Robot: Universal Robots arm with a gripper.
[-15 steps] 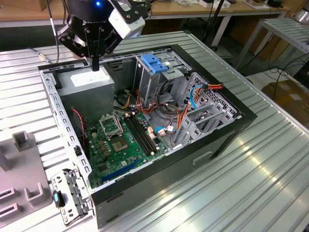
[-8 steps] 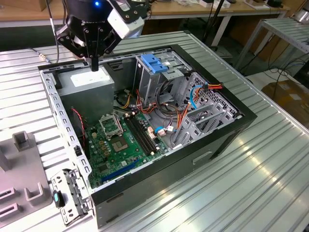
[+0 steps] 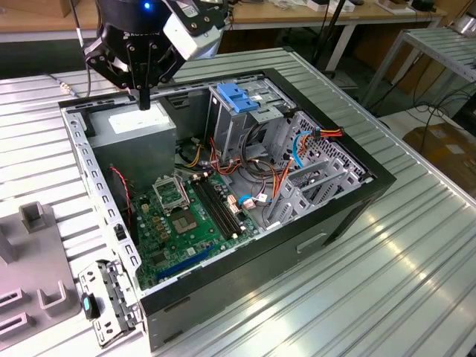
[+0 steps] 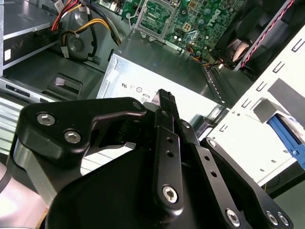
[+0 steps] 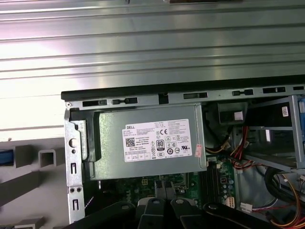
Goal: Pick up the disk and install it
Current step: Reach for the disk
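Observation:
My gripper [image 3: 143, 102] hangs over the rear corner of the open computer case [image 3: 336, 210], just above the grey power supply box [image 3: 139, 128]. Its fingers are shut together with nothing between them, and in both wrist views the gripper [image 4: 164, 98] [image 5: 164, 189] points down at the supply's label. A blue rail with a bit of silver metal beside it, apparently the disk [image 4: 287, 135], lies outside the case's rear wall on a grey fixture. A sliver of blue [image 5: 4, 158] also sits at that fixture's edge. The gripper is well apart from it.
Inside the case are the motherboard [image 3: 178, 216], bundles of cables [image 3: 271, 182] and a drive cage topped by a blue plastic bracket [image 3: 236, 97]. A grey fixture [image 3: 33, 245] with raised blocks stands at the exterior view's left. The case sits on a ribbed metal table [image 3: 401, 282].

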